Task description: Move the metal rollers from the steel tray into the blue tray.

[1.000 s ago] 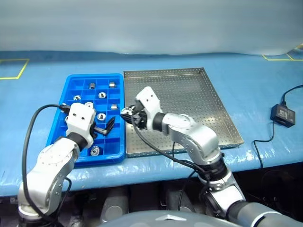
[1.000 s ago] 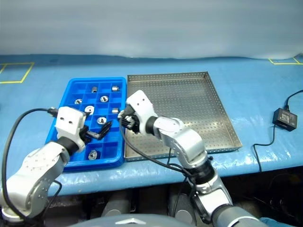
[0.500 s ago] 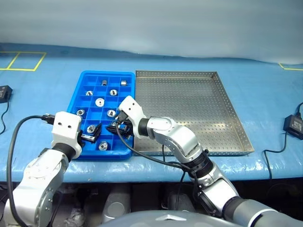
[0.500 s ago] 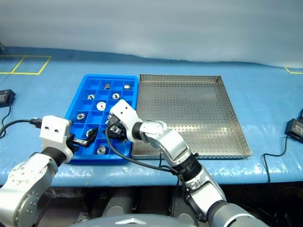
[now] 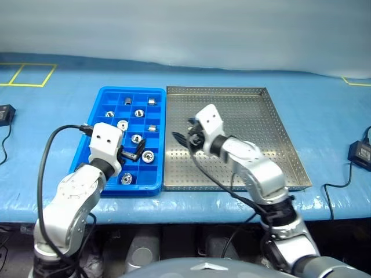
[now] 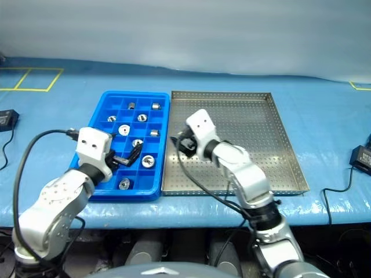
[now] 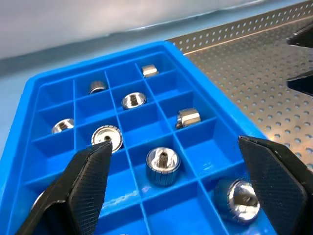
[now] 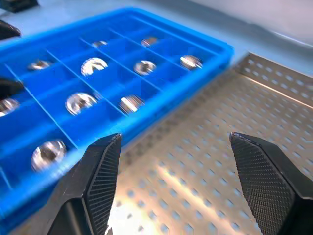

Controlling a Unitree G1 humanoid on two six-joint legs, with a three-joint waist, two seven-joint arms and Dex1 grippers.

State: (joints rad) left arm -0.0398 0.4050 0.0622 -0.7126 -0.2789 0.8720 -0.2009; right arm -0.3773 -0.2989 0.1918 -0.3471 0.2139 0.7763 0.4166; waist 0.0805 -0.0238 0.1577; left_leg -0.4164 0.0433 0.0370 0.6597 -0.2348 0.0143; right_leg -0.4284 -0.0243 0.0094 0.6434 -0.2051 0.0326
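Rollers: the small silver metal rollers (image 5: 148, 156) lay in single compartments of the blue tray (image 5: 97, 128).
Steel tray: the steel tray (image 5: 261, 136) sat touching the blue one at its 3 o'clock side, bare of rollers where visible.
Left gripper: the left gripper (image 5: 133, 153) hung over the blue tray's 6 o'clock end, fingers spread wide, holding nothing.
Right gripper: the right gripper (image 5: 184, 136) hung over the steel tray's 9 o'clock edge, fingers (image 8: 100, 171) apart, empty.

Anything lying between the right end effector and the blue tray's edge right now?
Nothing loose: in the right wrist view, bare perforated floor of the steel tray runs from the open right end effector to the blue tray, whose compartments hold the rollers.
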